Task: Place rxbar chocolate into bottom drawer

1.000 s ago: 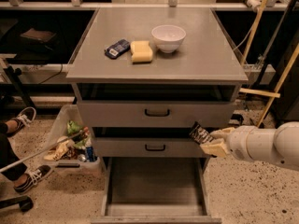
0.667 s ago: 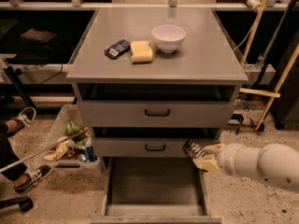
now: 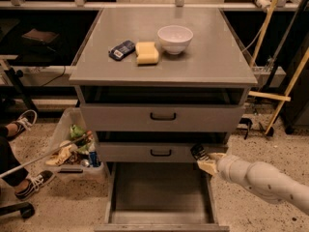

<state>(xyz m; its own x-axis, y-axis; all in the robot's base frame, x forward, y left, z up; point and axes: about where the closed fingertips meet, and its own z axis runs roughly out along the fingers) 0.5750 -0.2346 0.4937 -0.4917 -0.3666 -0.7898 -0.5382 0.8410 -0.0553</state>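
Observation:
The grey cabinet's bottom drawer (image 3: 161,197) is pulled open, and its flat grey inside shows nothing in it. My gripper (image 3: 204,160) reaches in from the right on a white arm. It sits at the drawer's right rear corner, just below the middle drawer's front. It is shut on the rxbar chocolate (image 3: 197,152), a small dark shiny bar that sticks up and to the left from the pale fingers (image 3: 208,166). The bar is held above the drawer's right side.
On the cabinet top lie a dark blue packet (image 3: 121,50), a yellow sponge (image 3: 147,52) and a white bowl (image 3: 175,38). A bin of clutter (image 3: 72,149) stands left of the cabinet. A person's shoes (image 3: 29,182) are at the far left. Wooden poles (image 3: 285,88) lean at the right.
My arm has moved left and down with the bar, from beside the cabinet's right edge to above the open drawer's right rear corner.

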